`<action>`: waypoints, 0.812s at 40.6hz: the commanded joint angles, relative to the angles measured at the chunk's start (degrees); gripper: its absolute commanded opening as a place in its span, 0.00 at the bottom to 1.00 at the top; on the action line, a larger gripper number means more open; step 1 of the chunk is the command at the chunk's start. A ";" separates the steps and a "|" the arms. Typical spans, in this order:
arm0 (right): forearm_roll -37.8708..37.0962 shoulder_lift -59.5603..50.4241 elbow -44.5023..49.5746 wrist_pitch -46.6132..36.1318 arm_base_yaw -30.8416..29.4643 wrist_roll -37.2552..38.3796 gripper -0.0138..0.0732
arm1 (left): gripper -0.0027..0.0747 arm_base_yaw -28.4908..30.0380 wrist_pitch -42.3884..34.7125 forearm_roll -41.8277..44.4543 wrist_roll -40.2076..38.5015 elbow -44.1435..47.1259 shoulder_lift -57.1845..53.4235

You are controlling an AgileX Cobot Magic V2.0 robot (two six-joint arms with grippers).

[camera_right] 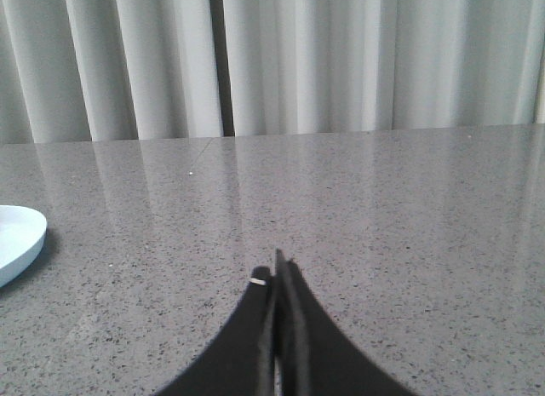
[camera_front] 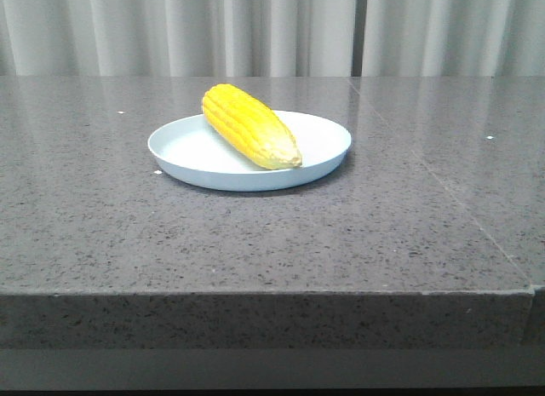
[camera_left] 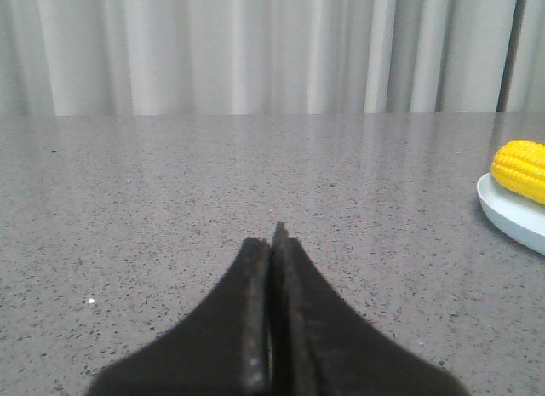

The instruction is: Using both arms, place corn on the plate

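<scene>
Closest to us, our left gripper (camera_left: 274, 243) has its two black fingers (camera_left: 251, 328) pressed flat together, holding nothing. Our right gripper (camera_right: 278, 272) is the same, its fingers (camera_right: 255, 336) squeezed together with nothing between them. Both are held high over the gray speckled table (camera_front: 255, 243), well apart from the food.

A bit farther out, in the middle of the table, sits the pale blue plate (camera_front: 183, 145). The yellow corn (camera_front: 249, 124) lies on it at a slant. Its pale pointed tip is near the front rim, and its fat end sticks up over the back rim. So the corn is already on the plate, and we think the job looks done.

What could still go wrong? The corn is round, and it leans on the rim. If an arm bumps the plate or the table gets a shake, we think the corn could roll off.

Farthest back hang the light gray curtains (camera_front: 255, 30).
</scene>
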 commanded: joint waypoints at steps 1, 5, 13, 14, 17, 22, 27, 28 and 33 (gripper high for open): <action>-0.68 -1.02 -1.25 -4.91 0.56 0.06 0.08 | 0.01 0.07 -4.72 -0.41 0.18 1.27 -1.01; -0.68 -1.02 -1.25 -4.91 1.85 0.06 0.08 | 0.01 0.07 -4.72 -0.41 0.18 1.27 -1.01; -0.68 -1.02 -1.25 -4.91 1.18 0.06 0.08 | 0.01 0.07 -4.72 -0.41 0.18 1.27 -1.01; -0.68 -1.02 -1.25 -4.91 1.12 0.06 0.08 | 0.01 0.07 -4.72 -0.41 0.18 1.27 -1.01; -0.68 -1.02 -1.25 -4.91 0.96 0.06 0.08 | 0.01 0.07 -4.72 -0.41 0.18 1.27 -1.01; -0.68 -1.02 -1.25 -4.91 0.90 0.06 0.08 | 0.01 0.07 -4.72 -0.41 0.18 1.27 -1.01; -0.68 -1.02 -1.25 -4.91 -0.44 0.06 0.08 | 0.01 0.07 -4.72 -0.41 0.18 1.27 -1.01; -0.68 -1.02 -1.25 -4.91 -0.78 0.06 0.08 | 0.01 0.07 -4.72 -0.41 0.18 1.27 -1.01; -0.68 -1.02 -1.25 -4.91 -1.12 0.06 0.08 | 0.01 0.07 -4.72 -0.41 0.18 1.27 -1.01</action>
